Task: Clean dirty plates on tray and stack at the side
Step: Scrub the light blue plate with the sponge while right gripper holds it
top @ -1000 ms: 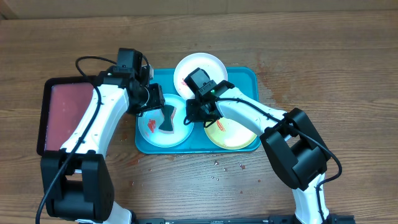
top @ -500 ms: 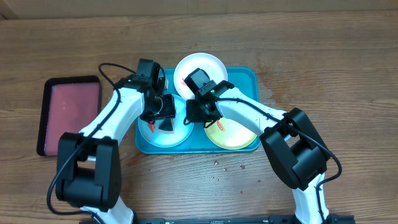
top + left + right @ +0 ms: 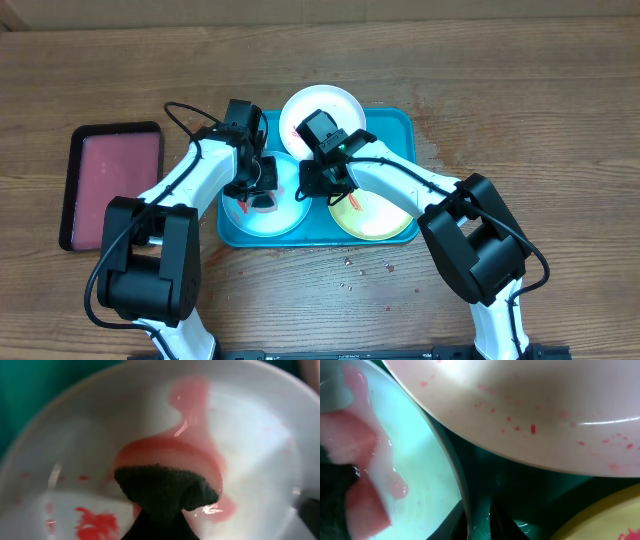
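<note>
1. Left arm: over the last second the arm swings in from the left. It still overlaps the pink tray (image 3: 110,185). The left gripper (image 3: 262,192) now sits low over the blue plate (image 3: 250,222).
2. Left tool: the jaws are closed on a dark sponge (image 3: 165,492). The sponge presses on the plate floor. A wet pink film spreads around it and red flecks remain beside it, so the wiping of this plate is under way but not complete.
3. Right arm: no change across the three overhead views. The right gripper (image 3: 318,184) stands at the right edge of the blue plate, jaws close together. The wrist view does not resolve whether they pinch the rim.
4. Task items: all three plates remain on the tray (image 3: 402,125):
   - Blue plate: left side.
   - Yellow plate (image 3: 385,222): right side, red mark visible.
   - White plate (image 3: 345,100): far edge, overhanging the rim, speckled red.
5. Status: no plate is stacked at the side. Judged early stage, first plate in hand
</note>
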Tool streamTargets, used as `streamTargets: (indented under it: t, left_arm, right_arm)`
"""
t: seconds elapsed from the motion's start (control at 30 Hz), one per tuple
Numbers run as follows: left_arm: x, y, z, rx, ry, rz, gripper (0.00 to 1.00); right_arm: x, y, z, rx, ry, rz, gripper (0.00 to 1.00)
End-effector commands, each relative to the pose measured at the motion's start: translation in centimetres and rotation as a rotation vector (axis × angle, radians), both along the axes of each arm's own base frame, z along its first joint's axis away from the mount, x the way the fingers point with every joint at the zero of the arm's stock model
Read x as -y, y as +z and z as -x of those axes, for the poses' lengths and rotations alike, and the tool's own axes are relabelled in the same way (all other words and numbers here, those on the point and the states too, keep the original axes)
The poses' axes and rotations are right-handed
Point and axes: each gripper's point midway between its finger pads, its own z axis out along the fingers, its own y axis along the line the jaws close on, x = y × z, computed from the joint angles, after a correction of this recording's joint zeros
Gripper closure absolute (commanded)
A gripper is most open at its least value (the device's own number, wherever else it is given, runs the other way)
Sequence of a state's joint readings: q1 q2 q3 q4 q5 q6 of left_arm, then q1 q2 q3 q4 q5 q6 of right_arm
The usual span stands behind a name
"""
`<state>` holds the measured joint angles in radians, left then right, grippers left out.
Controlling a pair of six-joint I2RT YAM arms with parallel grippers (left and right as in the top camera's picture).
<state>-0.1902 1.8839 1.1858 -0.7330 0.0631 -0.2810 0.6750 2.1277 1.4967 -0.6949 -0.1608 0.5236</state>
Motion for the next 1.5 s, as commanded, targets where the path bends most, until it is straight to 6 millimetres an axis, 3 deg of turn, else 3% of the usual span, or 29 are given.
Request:
streamTargets:
  t: [0.0, 0.17, 0.33, 0.5, 0.6, 0.8, 0.93, 1.1, 1.23, 1.37, 1.47]
  left_arm:
    - [-4.0, -0.1, -0.5, 0.027, 0.028, -0.231, 0.96]
    - [-6.7, 1.4, -1.6, 0.080, 0.095, -0.385, 0.96]
    - [-5.8, 3.1, -3.1, 0.113, 0.100, -0.345, 0.96]
    - [2.3, 3.0, -2.1, 0.032, -0.049, 0.109, 0.96]
    - [3.8, 2.4, -0.3, -0.026, -0.087, 0.202, 0.96]
    - [2.0, -0.4, 2.9, -0.116, -0.071, 0.119, 0.96]
    - [-1.4, -1.6, 3.7, -0.128, -0.031, -0.068, 0.96]
    - [-6.2, -1.1, 3.0, -0.075, 0.112, -0.340, 0.96]
    - [-9.0, 0.0, 2.2, -0.011, 0.185, -0.499, 0.96]
    - [-10.5, 1.0, 1.1, 0.051, 0.206, -0.600, 0.96]
    - [-10.5, 1.8, 0.0, 0.088, 0.217, -0.600, 0.96]
  right_arm:
    - [0.2, -1.0, 0.4, -0.019, 0.002, 0.020, 0.83]
    - [0.2, -1.0, 0.4, -0.018, 0.005, 0.020, 0.83]
    - [0.2, -1.0, 0.4, -0.018, 0.006, 0.020, 0.83]
    - [0.2, -1.0, 0.4, -0.016, 0.008, 0.020, 0.83]
    - [0.2, -1.0, 0.3, -0.013, 0.008, 0.017, 0.83]
    - [0.2, -1.0, 0.3, -0.014, 0.009, 0.018, 0.83]
    - [0.2, -1.0, 0.4, -0.017, 0.009, 0.020, 0.83]
    - [0.2, -1.0, 0.4, -0.016, 0.009, 0.020, 0.83]
    - [0.2, -1.0, 0.4, -0.011, 0.024, 0.022, 0.83]
    - [0.2, -1.0, 0.4, -0.009, 0.033, 0.023, 0.83]
    - [0.2, -1.0, 0.4, -0.009, 0.034, 0.023, 0.83]
